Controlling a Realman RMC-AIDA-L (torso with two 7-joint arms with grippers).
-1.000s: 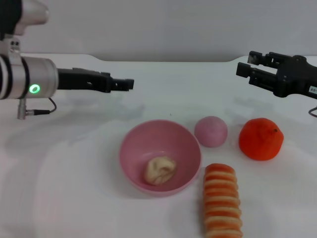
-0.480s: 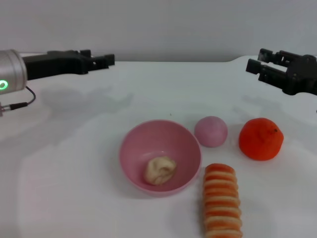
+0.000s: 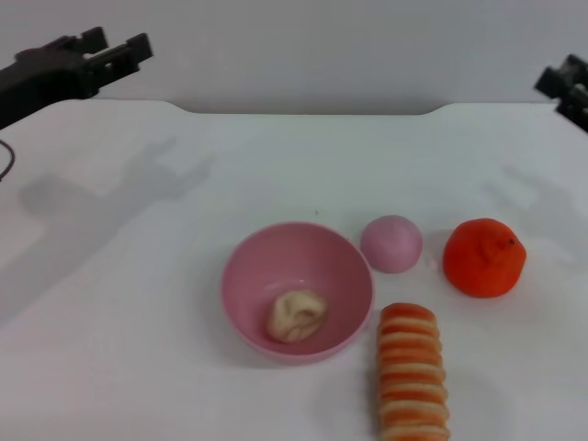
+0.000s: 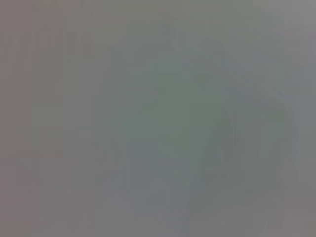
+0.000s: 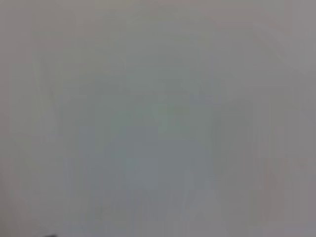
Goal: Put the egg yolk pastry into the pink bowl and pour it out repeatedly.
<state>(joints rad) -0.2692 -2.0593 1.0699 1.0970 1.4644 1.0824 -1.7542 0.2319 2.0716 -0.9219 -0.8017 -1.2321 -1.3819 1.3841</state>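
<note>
Left gripper (image 3: pixel 115 48): it has withdrawn sharply. A second ago it hung over the table behind the bowl; it now sits high at the far left corner, well apart from every item. Its fingers show a wide gap between them, spread and holding nothing.

Pink bowl (image 3: pixel 296 291): upright on the white table (image 3: pixel 138 349), position unchanged across the interval. The egg yolk pastry (image 3: pixel 296 315) lies inside it, on the bowl floor toward the near side, untouched.

Pink dome (image 3: pixel 391 243): just beside the bowl's far right rim, unmoved. Striped roll (image 3: pixel 413 374): lies near the bowl's right side toward the front edge, unmoved. Orange (image 3: pixel 484 257): right of the dome, unmoved.

Right gripper (image 3: pixel 567 90): also pulled back, now only partly in view at the far right edge. It is partly spread.

Both wrist views show only a blank surface and add nothing.

Assessment: the placing half of a cycle appears complete, with the pastry settled in the bowl. Both arms have retreated and neither is placed to grasp the bowl, so the pour-out has not begun; this reads as a pause between cycles or a return to rest.
</note>
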